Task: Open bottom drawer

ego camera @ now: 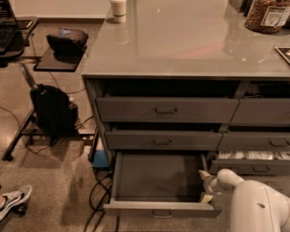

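Standing pulled out from the foot of its stack, the bottom drawer (156, 176) shows a plain flat grey inside, its low front toward the camera with a small handle (161, 214) at the centre. The robot's hand (205, 186) sits at the drawer's right side, just beside the right wall near the front corner, at the end of a white arm (258, 208) that enters from the lower right; the hand is open. Above the open drawer, two taller grey drawers (165, 110) sit slightly ajar. To the right, another drawer (253, 156) holds white items. On the grey table (181, 41) above stand a pale cup (118, 9) at the far left edge and a jar (267, 16) of brown contents at the far right. On the floor to the left are a black bag (53, 111), cables (97, 195) and, at the frame's lower left edge, a shoe (13, 199).
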You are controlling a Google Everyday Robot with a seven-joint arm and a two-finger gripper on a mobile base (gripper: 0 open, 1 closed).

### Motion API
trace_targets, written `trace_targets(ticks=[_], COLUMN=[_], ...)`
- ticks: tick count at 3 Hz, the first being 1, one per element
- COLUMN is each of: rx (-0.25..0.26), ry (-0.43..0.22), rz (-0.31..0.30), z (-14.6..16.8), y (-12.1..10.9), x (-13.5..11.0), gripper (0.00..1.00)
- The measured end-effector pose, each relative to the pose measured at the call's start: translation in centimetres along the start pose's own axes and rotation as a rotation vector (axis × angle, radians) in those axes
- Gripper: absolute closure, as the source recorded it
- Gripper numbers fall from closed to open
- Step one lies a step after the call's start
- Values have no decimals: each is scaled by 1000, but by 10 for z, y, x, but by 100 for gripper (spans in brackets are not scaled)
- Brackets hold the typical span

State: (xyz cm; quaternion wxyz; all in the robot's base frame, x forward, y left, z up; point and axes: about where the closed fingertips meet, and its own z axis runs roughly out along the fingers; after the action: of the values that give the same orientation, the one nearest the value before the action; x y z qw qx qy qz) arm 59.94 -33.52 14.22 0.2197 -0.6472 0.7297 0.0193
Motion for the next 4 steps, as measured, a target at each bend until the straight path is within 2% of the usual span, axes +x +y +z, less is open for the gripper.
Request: trace_targets(ticks=[1, 2, 3, 4], rx=[0, 33, 60, 60], ry=[0, 30, 90, 90], rz=[0, -15, -79, -79], z=[0, 1, -11, -11], y=[1, 10, 2, 2], x=[-3, -3, -6, -6], gripper=[0, 0, 0, 0])
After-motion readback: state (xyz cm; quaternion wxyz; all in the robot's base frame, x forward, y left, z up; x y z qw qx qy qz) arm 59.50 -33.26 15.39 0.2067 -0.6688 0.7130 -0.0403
